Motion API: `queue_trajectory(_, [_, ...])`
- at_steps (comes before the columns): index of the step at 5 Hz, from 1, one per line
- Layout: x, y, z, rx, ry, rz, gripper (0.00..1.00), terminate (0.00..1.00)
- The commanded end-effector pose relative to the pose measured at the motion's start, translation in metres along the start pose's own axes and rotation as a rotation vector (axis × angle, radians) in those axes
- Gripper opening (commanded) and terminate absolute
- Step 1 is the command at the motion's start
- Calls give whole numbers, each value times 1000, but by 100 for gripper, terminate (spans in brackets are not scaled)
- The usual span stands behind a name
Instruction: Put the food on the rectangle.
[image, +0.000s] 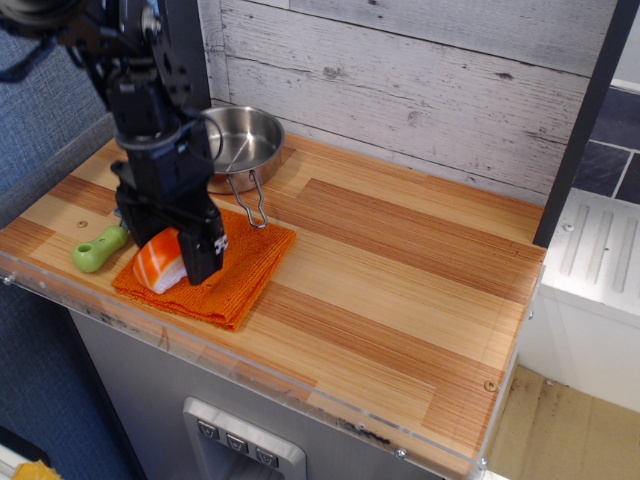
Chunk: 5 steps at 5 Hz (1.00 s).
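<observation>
The salmon sushi piece (157, 268), orange with white stripes over a white base, lies tilted on the left part of the orange ribbed cloth (243, 262) near the counter's front left. My black gripper (168, 252) hangs over it. Its jaws stand open on either side of the sushi, and the right finger (203, 255) reaches down beside it to the cloth. The left finger is mostly hidden behind the sushi and the arm.
A round steel pan (243, 140) with a wire handle stands behind the cloth by the plank wall. A green spatula handle (96, 251) lies left of the cloth. The counter's front edge (300, 395) is close below it.
</observation>
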<state>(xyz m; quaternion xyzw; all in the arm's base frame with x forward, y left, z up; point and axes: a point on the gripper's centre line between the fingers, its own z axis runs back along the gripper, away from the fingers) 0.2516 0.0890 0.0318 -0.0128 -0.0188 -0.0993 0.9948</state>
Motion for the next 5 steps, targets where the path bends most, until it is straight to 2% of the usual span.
queue_trajectory(1, [14, 6, 64, 32, -124, 28, 100, 0])
queue_trajectory(4, [14, 6, 64, 32, -124, 28, 100, 0])
queue_trajectory(5, [14, 6, 64, 32, -124, 28, 100, 100])
